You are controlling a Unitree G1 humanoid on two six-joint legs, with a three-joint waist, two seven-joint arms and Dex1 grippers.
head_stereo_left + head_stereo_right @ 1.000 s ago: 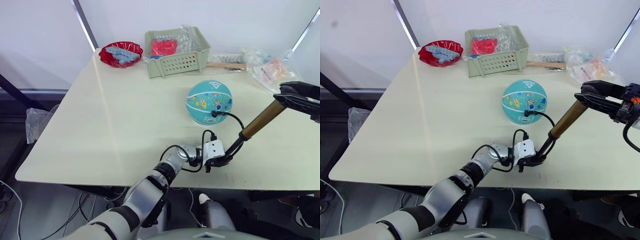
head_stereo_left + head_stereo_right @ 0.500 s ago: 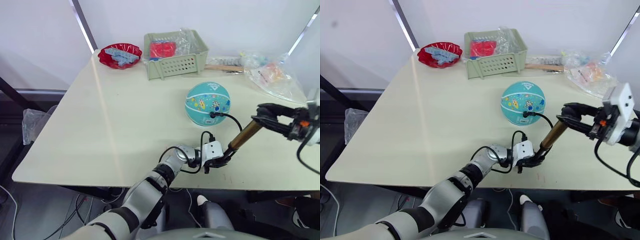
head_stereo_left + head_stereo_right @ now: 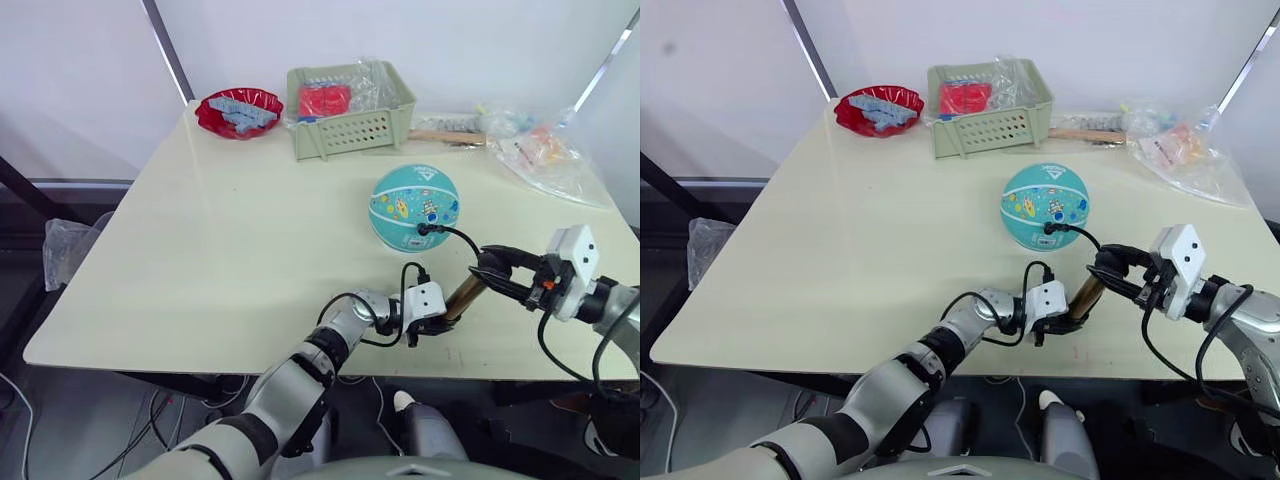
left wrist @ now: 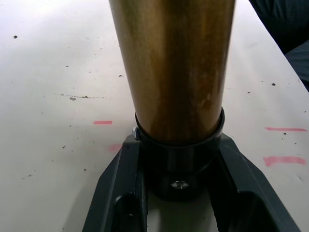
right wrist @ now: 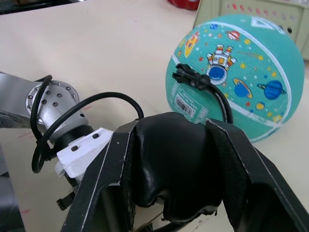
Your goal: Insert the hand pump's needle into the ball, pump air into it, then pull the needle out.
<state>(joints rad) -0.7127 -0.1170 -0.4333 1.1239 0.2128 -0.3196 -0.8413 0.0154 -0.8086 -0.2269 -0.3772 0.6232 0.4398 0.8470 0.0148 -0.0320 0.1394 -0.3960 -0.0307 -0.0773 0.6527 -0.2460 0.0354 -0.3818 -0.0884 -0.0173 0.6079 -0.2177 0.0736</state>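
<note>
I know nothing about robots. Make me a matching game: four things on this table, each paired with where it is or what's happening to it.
Things:
1. teal rubber ball
2. bronze pump cylinder
3. red bowl
4. green perforated basket

States:
A. far left corner
B. black hose plugged in
C. base gripped by left pincer
D. holds red item

Pairs: 1-B, 2-C, 3-A, 4-D

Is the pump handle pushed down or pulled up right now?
Pushed down. The right claw grips the handle close above the left claw, leaving little of the hand pump barrel exposed between them.
</note>
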